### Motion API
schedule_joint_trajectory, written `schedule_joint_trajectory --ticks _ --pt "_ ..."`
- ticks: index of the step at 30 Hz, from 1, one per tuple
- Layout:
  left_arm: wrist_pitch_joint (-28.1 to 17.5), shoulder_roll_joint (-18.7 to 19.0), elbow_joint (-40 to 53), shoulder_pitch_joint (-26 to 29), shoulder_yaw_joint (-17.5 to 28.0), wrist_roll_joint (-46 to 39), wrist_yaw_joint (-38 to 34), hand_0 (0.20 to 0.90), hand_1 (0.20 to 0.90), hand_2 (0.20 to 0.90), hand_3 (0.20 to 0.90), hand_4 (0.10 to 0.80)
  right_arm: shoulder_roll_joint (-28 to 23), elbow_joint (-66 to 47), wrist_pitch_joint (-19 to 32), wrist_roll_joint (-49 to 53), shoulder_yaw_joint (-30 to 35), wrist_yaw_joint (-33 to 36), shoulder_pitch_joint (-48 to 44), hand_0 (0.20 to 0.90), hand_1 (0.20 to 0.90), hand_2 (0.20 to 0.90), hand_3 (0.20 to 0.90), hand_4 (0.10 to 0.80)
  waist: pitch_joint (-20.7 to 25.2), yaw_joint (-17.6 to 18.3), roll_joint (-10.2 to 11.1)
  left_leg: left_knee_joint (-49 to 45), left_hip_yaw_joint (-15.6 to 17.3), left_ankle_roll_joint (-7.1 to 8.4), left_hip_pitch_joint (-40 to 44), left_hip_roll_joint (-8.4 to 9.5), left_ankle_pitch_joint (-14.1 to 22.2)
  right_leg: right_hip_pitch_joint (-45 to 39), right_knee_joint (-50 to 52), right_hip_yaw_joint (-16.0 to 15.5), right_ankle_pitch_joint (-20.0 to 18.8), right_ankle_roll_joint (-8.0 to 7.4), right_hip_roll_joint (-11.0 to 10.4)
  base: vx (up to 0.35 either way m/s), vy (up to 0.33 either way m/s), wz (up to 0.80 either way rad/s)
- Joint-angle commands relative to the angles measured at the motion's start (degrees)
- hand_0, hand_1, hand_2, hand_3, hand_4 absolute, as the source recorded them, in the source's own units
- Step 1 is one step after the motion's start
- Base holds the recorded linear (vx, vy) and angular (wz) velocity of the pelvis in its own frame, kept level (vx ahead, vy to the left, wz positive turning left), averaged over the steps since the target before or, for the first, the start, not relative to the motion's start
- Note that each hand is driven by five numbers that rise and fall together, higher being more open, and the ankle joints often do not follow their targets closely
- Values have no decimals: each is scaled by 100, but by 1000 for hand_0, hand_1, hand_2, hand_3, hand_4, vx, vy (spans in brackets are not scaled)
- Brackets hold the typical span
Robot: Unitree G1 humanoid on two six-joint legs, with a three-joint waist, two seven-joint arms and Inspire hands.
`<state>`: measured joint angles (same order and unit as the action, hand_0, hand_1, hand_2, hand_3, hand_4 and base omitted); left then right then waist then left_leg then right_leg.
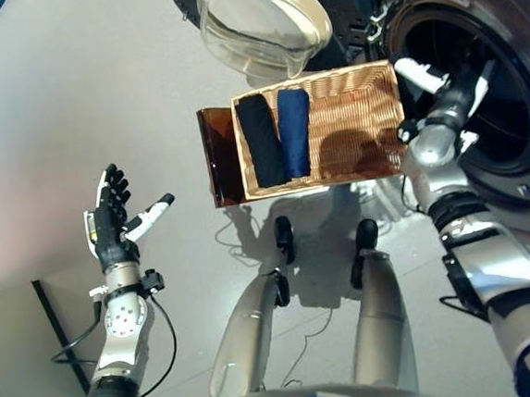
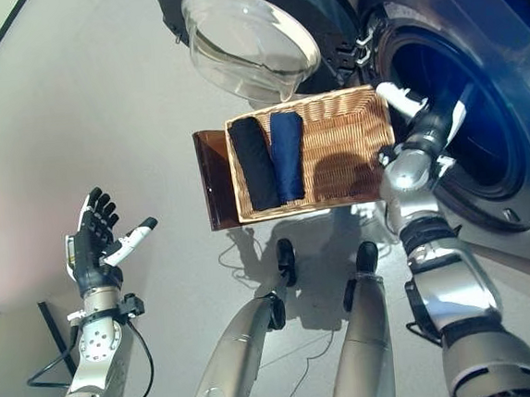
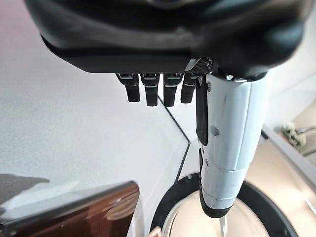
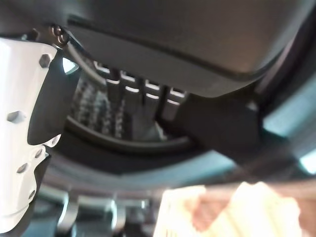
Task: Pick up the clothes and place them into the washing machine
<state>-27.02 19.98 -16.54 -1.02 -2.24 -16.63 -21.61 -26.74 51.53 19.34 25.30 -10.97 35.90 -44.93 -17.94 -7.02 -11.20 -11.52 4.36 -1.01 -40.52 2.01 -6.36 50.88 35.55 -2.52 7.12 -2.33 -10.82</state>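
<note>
— Pale grey floor (image 1: pixel 70 95) all round, the washing machine (image 2: pixel 504 66) on the robot's right with its round glass door (image 2: pixel 247 42) swung wide open, and a wicker basket (image 1: pixel 355 116) set on a brown stand (image 1: pixel 217 156) right before the drum.

— Where are the clothes?

— Two rolled pieces lie side by side at the basket's left end: the black roll (image 1: pixel 260 141) and the blue roll (image 1: pixel 295 133), touching. The rest of the basket is bare weave.

— And the hands?

— The right hand (image 1: pixel 421 75) is up at the drum opening (image 2: pixel 453 117), past the basket's right rim. Its fingers point into the dark of the drum; as far as I can see they are straight and nothing hangs from them. The left hand (image 1: pixel 113 216) is held well away over the floor, fingers spread, holding nothing.

— What could go wrong?

— I reckon the reach back. The right forearm sits close over the basket's right edge; coming across to the rolls it could catch the rim and shove or tip the basket off that narrow stand. The rolls touch, so a grab at one may drag the other or unroll it over the side.

— Anything in the way?

— The open door hangs just behind the basket's far edge, near the rolls. A high lift there might knock it.
</note>
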Motion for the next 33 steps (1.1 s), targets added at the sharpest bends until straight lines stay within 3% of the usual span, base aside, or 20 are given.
schedule_joint_trajectory --ticks 1,8,9,11,18,25,33 --pt "-571 145 -69 88 575 -36 -210 900 900 900 900 800 71 -660 743 -11 37 -148 320 900 900 900 900 800 311 -31 247 -93 -117 231 0 53 554 -617 -1057 -216 -289 122 193 14 -6 5" --pt "-510 15 -158 3 600 20 -140 900 900 900 900 800 532 -871 781 126 4 -436 1007 900 900 900 900 800 369 -8 432 23 -177 206 346 39 557 -1051 -1327 -311 -379 78 207 10 -1 1" --pt "-497 -13 -172 -27 589 14 -126 900 900 900 900 800 606 -896 763 118 4 -447 1106 900 900 900 900 800 342 -9 446 53 -132 173 351 22 391 -1100 -1424 -391 -572 105 193 -35 22 -6" --pt "-473 -72 -245 -68 572 -2 -88 900 900 900 900 800 709 -798 717 122 -9 -513 1257 900 900 900 900 800 398 -16 483 158 -155 173 568 37 382 -1355 -1589 -407 -607 77 183 54 27 -2" --pt "-346 -200 -305 -279 519 8 17 900 900 900 900 800 1028 -168 245 -95 -233 -619 1525 900 900 900 900 800 652 -81 620 760 -198 185 1570 43 313 -2379 -2352 -532 -808 -110 63 116 45 -7" --pt "-199 -209 -833 -81 278 139 -42 900 900 900 900 800 1310 244 -16 -310 -432 -703 1788 900 900 900 900 800 854 -29 797 958 -251 174 2244 85 361 -3184 -2789 -586 -961 -237 -28 116 48 5" --pt "-146 -281 -1135 -95 309 147 -112 900 900 900 900 800 1474 453 -218 -513 -409 -911 2468 900 900 900 900 800 1287 40 1022 1342 -178 179 2817 165 420 -3797 -3471 -619 -1287 -455 -107 115 32 -2"
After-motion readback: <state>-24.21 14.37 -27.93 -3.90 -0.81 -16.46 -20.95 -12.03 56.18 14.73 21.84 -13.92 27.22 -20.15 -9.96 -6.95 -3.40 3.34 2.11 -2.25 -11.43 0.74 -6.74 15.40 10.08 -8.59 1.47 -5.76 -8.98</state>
